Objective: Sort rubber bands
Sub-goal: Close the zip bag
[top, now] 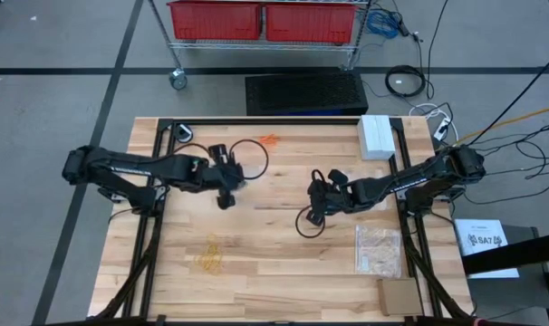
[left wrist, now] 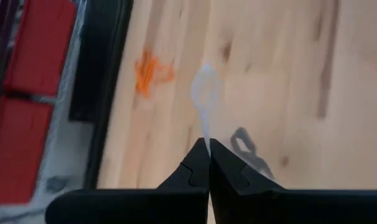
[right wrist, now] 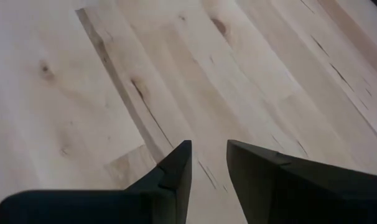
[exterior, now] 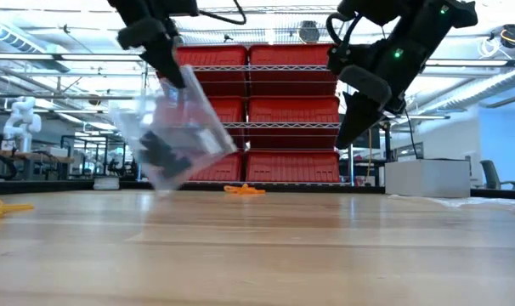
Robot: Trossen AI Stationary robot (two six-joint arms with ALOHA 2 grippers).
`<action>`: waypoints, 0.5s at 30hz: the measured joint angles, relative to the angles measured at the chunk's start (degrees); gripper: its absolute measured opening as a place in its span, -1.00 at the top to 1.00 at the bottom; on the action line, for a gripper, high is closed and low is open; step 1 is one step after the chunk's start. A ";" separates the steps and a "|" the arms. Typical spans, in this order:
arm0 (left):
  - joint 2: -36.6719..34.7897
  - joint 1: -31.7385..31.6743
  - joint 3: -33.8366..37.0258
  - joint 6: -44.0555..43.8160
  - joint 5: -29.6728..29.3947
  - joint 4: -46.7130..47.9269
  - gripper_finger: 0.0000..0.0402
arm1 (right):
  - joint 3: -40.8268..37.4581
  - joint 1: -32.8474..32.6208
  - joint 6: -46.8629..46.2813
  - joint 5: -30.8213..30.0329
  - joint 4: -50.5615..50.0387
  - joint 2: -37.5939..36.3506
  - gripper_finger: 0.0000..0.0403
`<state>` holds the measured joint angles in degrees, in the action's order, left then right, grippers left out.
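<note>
High view: left claw sits over the left-centre of the desk, fingers together on a clear bag; low view shows that bag hanging tilted off the claw, clear of the desk, with a dark clump of black bands inside; left wrist view shows the fingers pinched on a thin strip of the bag's plastic, so clamped on the bag.

Right claw is over the desk's middle, a bit toward the right edge; right wrist view shows its fingers apart with a narrow gap, bare wood between them, nothing held; low view has it raised off the surface.

Orange bands lie in a small heap near the far edge, about mid-width; also seen in the left wrist view and low view; well apart from both claws.

Yellow bands lie scattered near the front-left part of the desk; low view shows them at the left.

Second clear bag lies flat near the right edge, toward the front; brown card at the front-right corner; white box at the far-right corner.
</note>
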<state>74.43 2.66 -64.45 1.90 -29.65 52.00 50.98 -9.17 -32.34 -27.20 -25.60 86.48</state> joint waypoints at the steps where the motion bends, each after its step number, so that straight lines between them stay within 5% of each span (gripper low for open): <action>1: 0.16 0.00 -0.33 -0.17 -0.87 1.92 1.00 | 0.00 0.00 0.05 0.00 0.20 0.00 0.54; 8: 5.01 0.10 -0.26 -3.44 -3.37 7.47 1.00 | 0.00 0.02 0.20 0.04 0.57 0.00 0.54; 15: 13.77 1.01 0.29 -4.92 2.65 -6.04 0.99 | 0.00 0.02 0.16 1.98 0.63 0.00 0.54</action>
<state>88.19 3.66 -64.16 -3.02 -27.00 45.96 50.98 -9.15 -32.18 -25.22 -24.97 86.48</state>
